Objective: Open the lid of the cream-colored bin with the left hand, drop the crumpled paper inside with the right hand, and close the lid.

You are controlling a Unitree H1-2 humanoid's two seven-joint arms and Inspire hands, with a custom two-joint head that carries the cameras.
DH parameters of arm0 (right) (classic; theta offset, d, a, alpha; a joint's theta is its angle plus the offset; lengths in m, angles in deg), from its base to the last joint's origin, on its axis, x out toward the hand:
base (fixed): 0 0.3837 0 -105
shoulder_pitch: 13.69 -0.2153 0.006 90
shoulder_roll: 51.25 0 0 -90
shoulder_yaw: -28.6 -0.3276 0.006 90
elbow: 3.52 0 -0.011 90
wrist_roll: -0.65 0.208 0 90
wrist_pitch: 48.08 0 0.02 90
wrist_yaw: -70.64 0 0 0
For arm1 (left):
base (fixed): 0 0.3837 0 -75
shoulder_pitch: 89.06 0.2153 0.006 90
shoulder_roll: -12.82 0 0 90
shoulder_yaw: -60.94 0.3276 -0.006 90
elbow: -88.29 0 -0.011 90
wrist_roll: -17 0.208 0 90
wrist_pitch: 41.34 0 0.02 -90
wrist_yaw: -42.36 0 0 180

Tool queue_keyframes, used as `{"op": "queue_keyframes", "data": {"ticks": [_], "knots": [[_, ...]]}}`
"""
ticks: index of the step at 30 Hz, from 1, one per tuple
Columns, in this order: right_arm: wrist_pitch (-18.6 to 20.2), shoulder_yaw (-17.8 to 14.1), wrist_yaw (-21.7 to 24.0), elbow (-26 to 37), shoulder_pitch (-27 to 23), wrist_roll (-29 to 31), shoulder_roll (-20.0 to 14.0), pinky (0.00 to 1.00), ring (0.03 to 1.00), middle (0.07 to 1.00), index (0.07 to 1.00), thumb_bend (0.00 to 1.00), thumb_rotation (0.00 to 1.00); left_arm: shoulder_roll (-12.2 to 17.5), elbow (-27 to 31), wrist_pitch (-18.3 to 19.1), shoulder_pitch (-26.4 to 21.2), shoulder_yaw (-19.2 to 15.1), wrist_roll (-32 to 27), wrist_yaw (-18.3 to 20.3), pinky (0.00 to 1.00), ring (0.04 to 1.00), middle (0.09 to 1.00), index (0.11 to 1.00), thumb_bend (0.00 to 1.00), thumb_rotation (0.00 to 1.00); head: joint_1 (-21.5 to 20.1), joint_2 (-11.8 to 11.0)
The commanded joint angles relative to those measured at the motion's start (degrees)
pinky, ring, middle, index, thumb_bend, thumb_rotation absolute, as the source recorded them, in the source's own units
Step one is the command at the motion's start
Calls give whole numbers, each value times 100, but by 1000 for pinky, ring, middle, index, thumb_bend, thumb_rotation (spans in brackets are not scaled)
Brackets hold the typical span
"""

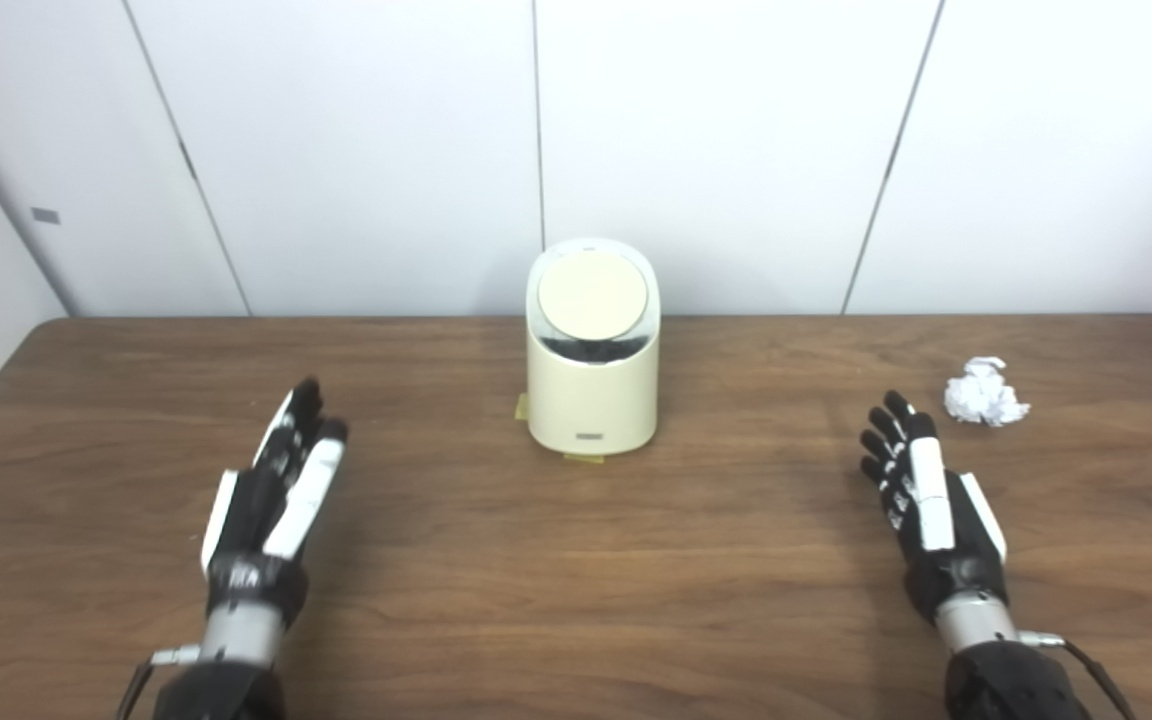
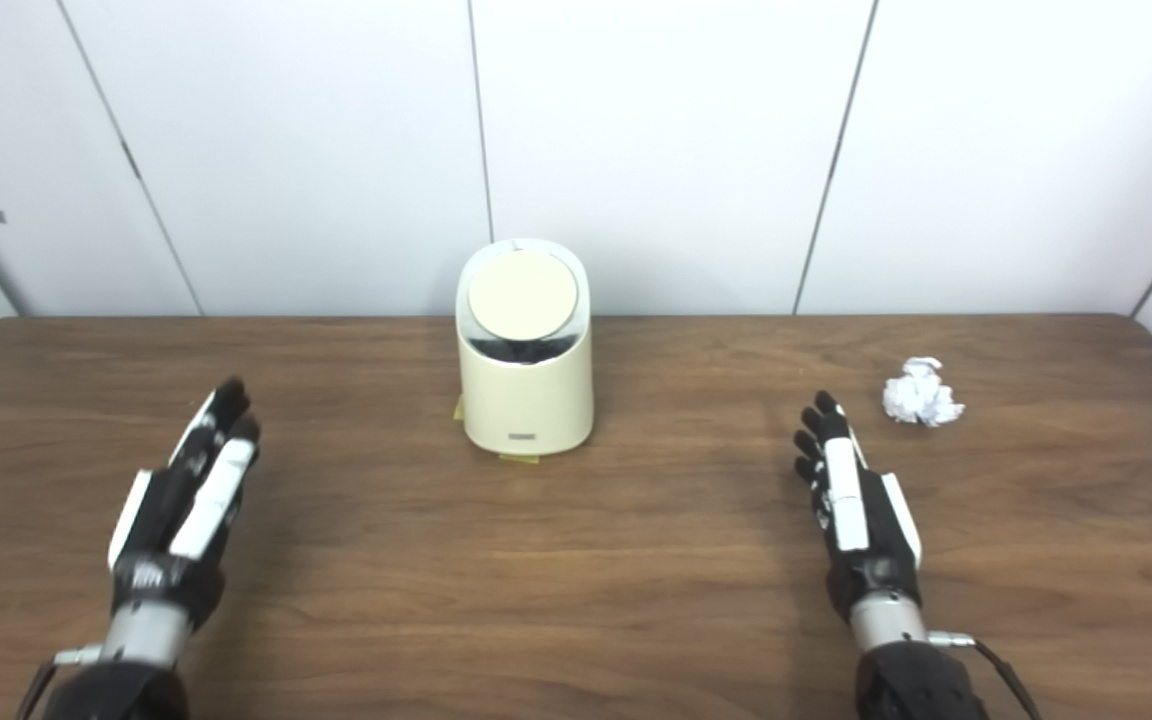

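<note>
Cream-colored bin (image 1: 592,375) upright near surface (image 1: 576,560) back edge, lid (image 1: 593,297) closed, tilted forward. Crumpled paper (image 1: 983,392) toward right edge. Left hand (image 1: 276,495), right hand (image 1: 926,500) empty, fingers extended, slightly spread.

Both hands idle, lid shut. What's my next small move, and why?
Probably reach the left hand forward and right toward the bin: its lid is closed, both hands are open and empty, and the paper lying past the right hand cannot go in yet.
</note>
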Motion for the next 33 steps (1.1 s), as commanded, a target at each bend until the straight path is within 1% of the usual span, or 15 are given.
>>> {"op": "queue_keyframes", "data": {"ticks": [1,3,5,7,9,11,15,19,23,25,29,33], "knots": [[-208,-4,74,145,-89,-14,-95,938,945,962,977,652,1000,55,234,135,-476,1,-14,-25,1000,986,976,989,797,327,11,-7],[-219,0,100,136,-77,-18,-101,936,944,961,982,650,1000,149,225,286,-755,59,117,-8,1000,973,967,985,797,296,28,-12],[-194,12,117,143,-70,-35,-103,935,940,960,986,647,1000,360,147,461,-1100,285,644,-34,1000,964,956,973,806,292,44,-8],[-178,22,120,150,-68,-53,-102,928,935,958,988,645,1000,528,60,580,-1373,479,1058,-13,960,941,936,948,834,309,58,3],[-206,44,129,146,-65,-91,-111,918,929,954,983,645,1000,635,-94,631,-1634,598,1235,80,926,927,924,935,862,293,68,10],[-241,68,141,147,-64,-129,-117,913,924,950,976,644,1000,718,-384,644,-1926,710,1375,192,907,917,914,917,889,266,58,15],[-238,75,142,160,-80,-134,-99,907,917,945,964,645,1000,874,-897,646,-2389,953,1644,420,877,912,910,910,884,192,52,31],[-199,52,151,165,-110,-88,-101,908,921,949,963,642,1000,914,-1419,644,-2836,1197,1967,537,858,897,900,902,910,140,90,24],[-226,32,150,144,-98,-56,-79,908,920,945,960,644,1000,1039,-1967,541,-3297,1688,2564,587,836,883,893,903,908,97,63,11],[-245,36,146,114,-91,-65,-77,918,924,946,965,647,1000,1037,-2141,488,-3427,1786,2678,604,827,878,891,903,914,90,39,11],[-186,21,87,76,-97,-78,-32,931,926,949,969,659,1000,895,-2453,423,-3690,1844,2695,673,815,870,896,903,924,80,-29,19],[-227,38,70,57,-79,-109,5,948,930,954,977,641,1000,843,-2829,287,-3962,2057,2879,742,783,869,899,905,918,78,-46,27]]}}
